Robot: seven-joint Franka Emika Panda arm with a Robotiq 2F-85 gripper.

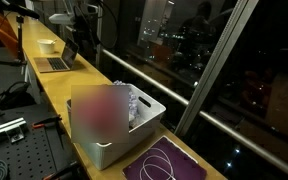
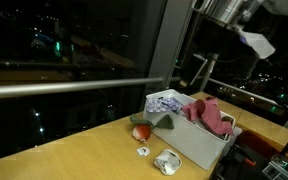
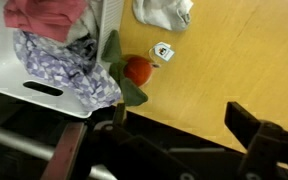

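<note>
at the window table: jaws wide above a red toy fruit

on the wooden table [image 3: 234, 60], just beside a corner of the white bin [image 3: 4, 75], lies a red toy fruit [image 3: 137, 70] with green leaves spread around it. in the wrist view one leaf seems to touch the bin wall, and the red body sits on bare wood. in an exterior view the same fruit [image 2: 141, 131] shows at the foot of the bin.

gripper [image 3: 176, 112]: released, fingers spread wide, nothing between them. it hangs above the table, apart from the fruit, which is the nearest thing to it.

around it: a small white piece [image 3: 163, 50] lies just beside the fruit, and a crumpled white cloth [image 3: 162, 12] lies farther off. in the bin, a pink cloth [image 3: 44, 15] lies next to a purple patterned cloth [image 3: 59, 65] that spills over the rim.

handling, my judgement: the fruit looks plush or light plastic, i cannot tell which. so it is light, not fragile, and likely to roll or scoot if nudged from one side. best hold is across the round red body, from above. the leaves look floppy and would slip out of a pinch.
</note>
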